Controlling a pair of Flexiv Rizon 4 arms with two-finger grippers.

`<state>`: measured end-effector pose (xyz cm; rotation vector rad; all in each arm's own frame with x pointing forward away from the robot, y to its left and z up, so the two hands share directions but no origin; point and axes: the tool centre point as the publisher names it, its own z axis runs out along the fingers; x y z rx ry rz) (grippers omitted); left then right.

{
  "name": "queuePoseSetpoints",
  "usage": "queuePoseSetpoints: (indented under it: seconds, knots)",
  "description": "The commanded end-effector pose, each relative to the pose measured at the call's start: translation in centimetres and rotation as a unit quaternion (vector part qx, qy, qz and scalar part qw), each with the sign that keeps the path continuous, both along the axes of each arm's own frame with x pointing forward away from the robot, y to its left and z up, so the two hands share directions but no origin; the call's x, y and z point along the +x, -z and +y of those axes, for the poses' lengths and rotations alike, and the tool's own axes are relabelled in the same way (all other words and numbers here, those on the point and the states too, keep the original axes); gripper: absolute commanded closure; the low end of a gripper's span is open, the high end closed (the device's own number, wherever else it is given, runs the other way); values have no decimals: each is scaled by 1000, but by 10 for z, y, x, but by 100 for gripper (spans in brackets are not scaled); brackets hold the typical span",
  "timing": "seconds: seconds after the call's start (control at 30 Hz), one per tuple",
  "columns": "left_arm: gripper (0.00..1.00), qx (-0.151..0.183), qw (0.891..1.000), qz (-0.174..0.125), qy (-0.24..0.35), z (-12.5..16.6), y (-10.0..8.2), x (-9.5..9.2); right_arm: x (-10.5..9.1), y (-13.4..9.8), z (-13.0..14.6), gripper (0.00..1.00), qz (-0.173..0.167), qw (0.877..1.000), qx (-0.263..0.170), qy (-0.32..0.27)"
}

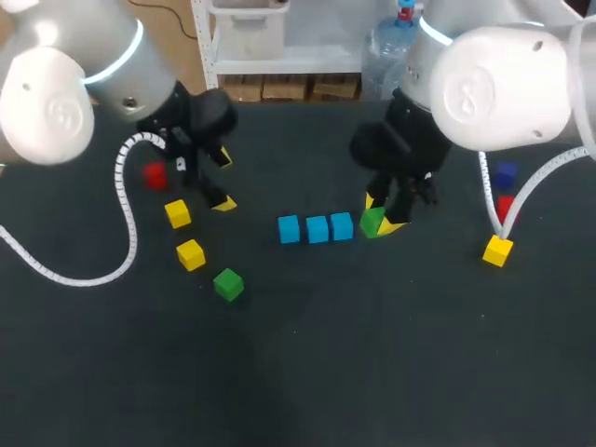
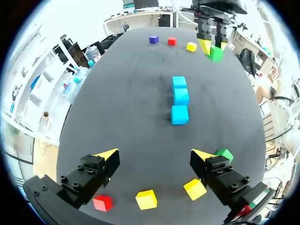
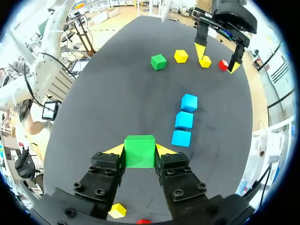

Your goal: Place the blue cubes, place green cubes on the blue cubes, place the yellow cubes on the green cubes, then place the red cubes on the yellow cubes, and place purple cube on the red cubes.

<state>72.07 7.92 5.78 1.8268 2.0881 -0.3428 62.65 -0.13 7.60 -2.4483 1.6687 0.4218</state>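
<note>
Right hand (image 3: pixel 139 149) is clenched on a green cube (image 3: pixel 139 157), both yellow tips pressed to its sides. It sits just beside the right end of the row of three blue cubes (image 1: pixel 317 227) in the middle of the table (image 1: pixel 372 372). Left hand (image 2: pixel 154 155) is released, fingers wide apart with nothing between them, over toward the table's left edge. Close by it lie a red cube (image 1: pixel 155 174), a yellow cube (image 1: pixel 177 213), another yellow cube (image 1: pixel 190 253) and a second green cube (image 1: pixel 228 284). Near the right edge, a purple cube (image 1: pixel 505 174), a second red cube (image 1: pixel 505 207) and a third yellow cube (image 1: pixel 497 250) line up.
</note>
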Motion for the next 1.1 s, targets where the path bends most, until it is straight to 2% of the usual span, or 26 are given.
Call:
queuePoseSetpoints:
  seconds: [0.03, 0.1, 0.27, 0.5, 0.73, 0.8, 1.0, 1.1]
  knots:
    - [0, -11, 1000, 4, 2, 6, 6, -5, 0, 0, 0, 100, 0, 1000, 1, 0]
    - [0, -11, 1000, 4, 2, 6, 6, -5, 0, 0, 0, 100, 0, 1000, 1, 0]
    - [0, -11, 1000, 4, 2, 6, 6, -5, 12, 5, 23, 100, 2, 998, -55, -8]
    - [0, -11, 1000, 4, 2, 6, 6, -5, 31, 12, 51, 100, 3, 998, -60, -20]
    - [0, -11, 1000, 4, 2, 6, 6, -5, 40, 27, 43, 100, 9, 996, -82, 38]
    - [0, -11, 1000, 4, 2, 6, 6, -5, 42, 27, 42, 100, 9, 996, -75, 52]
    - [0, -11, 1000, 4, 2, 6, 6, -5, 43, 26, 43, 100, -9, 992, -93, 87]
    - [0, -11, 1000, 4, 2, 6, 6, -5, 43, 30, 43, 100, -3, 991, -94, 95]
